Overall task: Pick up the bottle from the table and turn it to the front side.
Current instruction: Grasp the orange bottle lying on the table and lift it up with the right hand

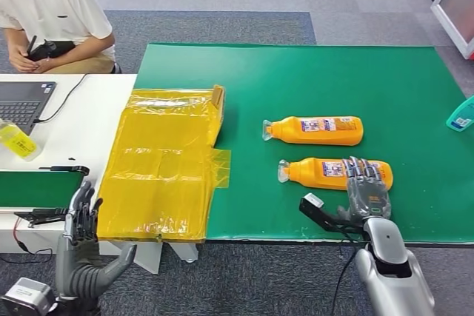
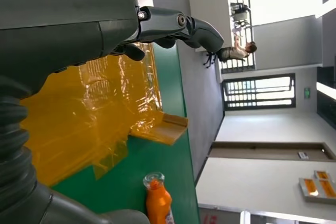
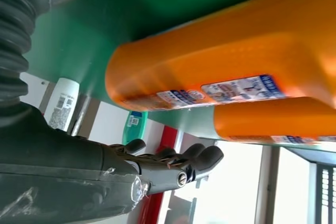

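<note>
The right robot hand [image 1: 366, 192], fingers spread and grasping nothing, is hovering over the near bottle [image 1: 335, 173] lying at 3 o'clock; likely stiff, slippery plastic, best gripped mid-body.

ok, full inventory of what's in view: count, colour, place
bottles: 2, orange, lying on their sides mid-mat, near one under the right hand, far one behind it
mat: 1, green, covers the table
plastic sheet: 1, yellow, mat's left end
teal item: 1, mat's right edge, partly out of frame
laptop: 1, dark, white desk at left
yellow item: 1, beside the laptop
person: 1, white shirt, seated behind the desk
left hand: open, raised off the table's left end
right hand: fingers spread over the near bottle's base end; grip unclear
</note>
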Robot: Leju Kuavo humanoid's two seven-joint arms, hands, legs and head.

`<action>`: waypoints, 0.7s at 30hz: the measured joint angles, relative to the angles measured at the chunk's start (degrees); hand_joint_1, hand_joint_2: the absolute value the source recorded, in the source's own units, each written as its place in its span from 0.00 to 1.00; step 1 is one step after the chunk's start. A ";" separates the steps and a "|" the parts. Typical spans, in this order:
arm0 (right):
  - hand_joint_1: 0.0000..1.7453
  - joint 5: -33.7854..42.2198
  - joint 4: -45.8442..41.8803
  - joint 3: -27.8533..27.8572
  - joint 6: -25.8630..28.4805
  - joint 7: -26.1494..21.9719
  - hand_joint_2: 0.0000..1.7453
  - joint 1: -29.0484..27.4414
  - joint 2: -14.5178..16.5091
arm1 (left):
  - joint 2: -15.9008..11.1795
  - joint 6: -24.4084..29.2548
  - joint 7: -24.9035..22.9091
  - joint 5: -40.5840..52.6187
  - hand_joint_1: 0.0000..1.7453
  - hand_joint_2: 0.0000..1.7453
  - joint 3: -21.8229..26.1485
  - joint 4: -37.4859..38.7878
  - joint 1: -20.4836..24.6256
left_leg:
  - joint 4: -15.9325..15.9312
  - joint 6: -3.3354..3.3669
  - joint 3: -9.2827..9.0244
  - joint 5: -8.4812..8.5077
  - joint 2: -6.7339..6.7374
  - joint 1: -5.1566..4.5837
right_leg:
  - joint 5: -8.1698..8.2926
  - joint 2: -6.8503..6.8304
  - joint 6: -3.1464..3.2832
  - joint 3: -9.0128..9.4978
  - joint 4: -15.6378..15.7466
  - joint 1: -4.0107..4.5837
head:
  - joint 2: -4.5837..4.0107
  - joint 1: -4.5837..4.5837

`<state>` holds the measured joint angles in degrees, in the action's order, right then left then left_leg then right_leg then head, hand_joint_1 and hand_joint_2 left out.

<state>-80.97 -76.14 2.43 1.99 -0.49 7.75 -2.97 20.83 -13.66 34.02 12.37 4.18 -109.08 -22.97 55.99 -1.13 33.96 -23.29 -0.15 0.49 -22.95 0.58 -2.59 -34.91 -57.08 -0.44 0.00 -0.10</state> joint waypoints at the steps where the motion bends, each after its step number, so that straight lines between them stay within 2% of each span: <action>1: 0.00 0.64 1.51 0.07 -1.02 -0.10 1.00 1.00 -0.55 | -0.03 -1.04 0.69 0.63 0.00 1.00 -0.31 0.03 -0.02 | 0.00 0.01 0.00 0.00 0.00 -0.02 | 0.01 0.00 -0.01 0.00 0.00 -0.02 | 0.00 -0.01; 3: 0.00 3.56 5.22 0.15 -3.36 -1.34 1.00 3.04 -2.00 | -0.40 -3.90 2.77 0.63 0.00 1.00 -1.25 0.07 -0.15 | 0.00 0.04 0.00 0.03 -0.01 -0.05 | 0.03 0.00 -0.04 0.01 0.00 -0.05 | 0.00 -0.01; 5: 0.00 7.40 9.92 0.01 -4.00 -3.16 1.00 5.66 -4.00 | -2.02 -4.52 4.80 -0.59 0.00 1.00 -3.24 -0.30 -0.33 | 0.01 0.07 -0.01 0.05 -0.01 -0.07 | 0.04 0.00 -0.05 0.02 0.00 -0.07 | 0.00 -0.02; 9: 0.00 10.47 18.71 -0.51 -3.14 -4.01 1.00 11.50 -7.03 | -7.45 2.22 6.00 -0.18 0.00 1.00 -10.12 -2.38 -0.14 | 0.01 0.08 -0.07 0.06 -0.02 -0.06 | 0.04 -0.01 -0.06 0.11 0.00 -0.06 | 0.00 -0.01; 15: 0.00 9.93 27.84 -3.74 -4.38 -3.93 1.00 18.72 -7.65 | -12.53 6.84 6.09 2.53 0.00 1.00 -18.67 -2.63 1.23 | 0.01 0.06 -0.24 0.10 0.01 -0.06 | 0.15 0.04 -0.05 0.18 0.01 -0.06 | 0.00 -0.02; 21: 0.00 9.96 33.88 -6.67 -5.21 -4.18 1.00 23.39 -7.73 | -15.39 7.74 6.09 2.42 0.00 1.00 -23.08 -2.61 2.45 | 0.01 0.05 -0.35 0.13 0.01 -0.06 | 0.20 0.05 -0.05 0.28 0.01 -0.06 | 0.00 -0.03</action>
<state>-71.01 -42.26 -4.24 -3.22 -4.66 31.14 -10.69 5.44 -5.92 40.11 14.79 -18.90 -111.69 -20.52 56.00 -1.07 33.61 -23.15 -0.14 0.43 -22.75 0.62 -2.64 -34.63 -57.07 -0.50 0.00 -0.13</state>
